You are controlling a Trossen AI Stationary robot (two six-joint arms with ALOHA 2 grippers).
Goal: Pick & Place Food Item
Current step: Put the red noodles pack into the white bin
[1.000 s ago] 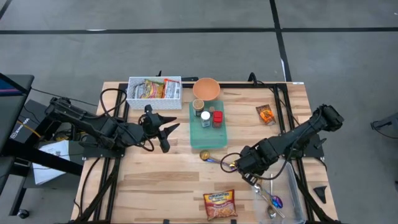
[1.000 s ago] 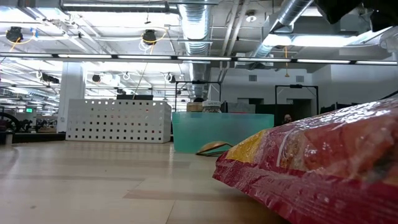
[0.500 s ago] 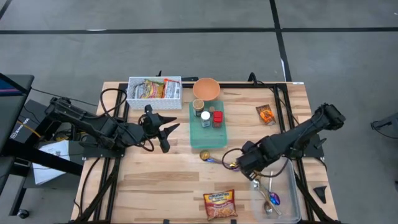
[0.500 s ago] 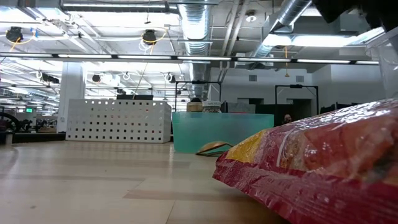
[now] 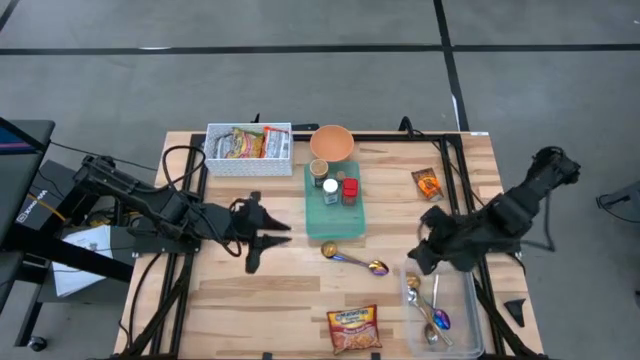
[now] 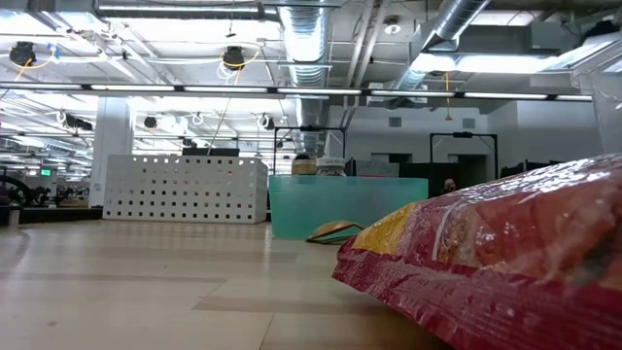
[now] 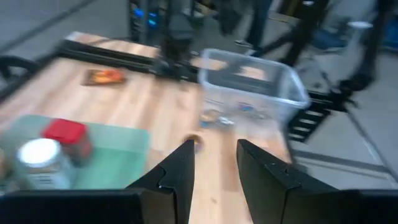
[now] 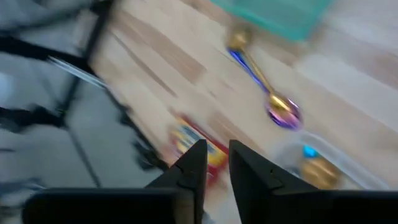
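Two grippers' jaws slightly apart, empty, spoon (image 5: 356, 260) free mid-table, noodle packet (image 5: 353, 328) at front edge.

Table (image 5: 250, 300): pale wood planks, matt. Food packet (image 5: 353, 329): glossy crinkled plastic. Spoon (image 5: 358, 260): shiny iridescent metal. Bin (image 5: 470, 300): clear plastic.

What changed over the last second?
The right pincer let go of the spoon and rose. The left pincer swung toward the table's front. Spoon, noodle packet and green tray stayed put.
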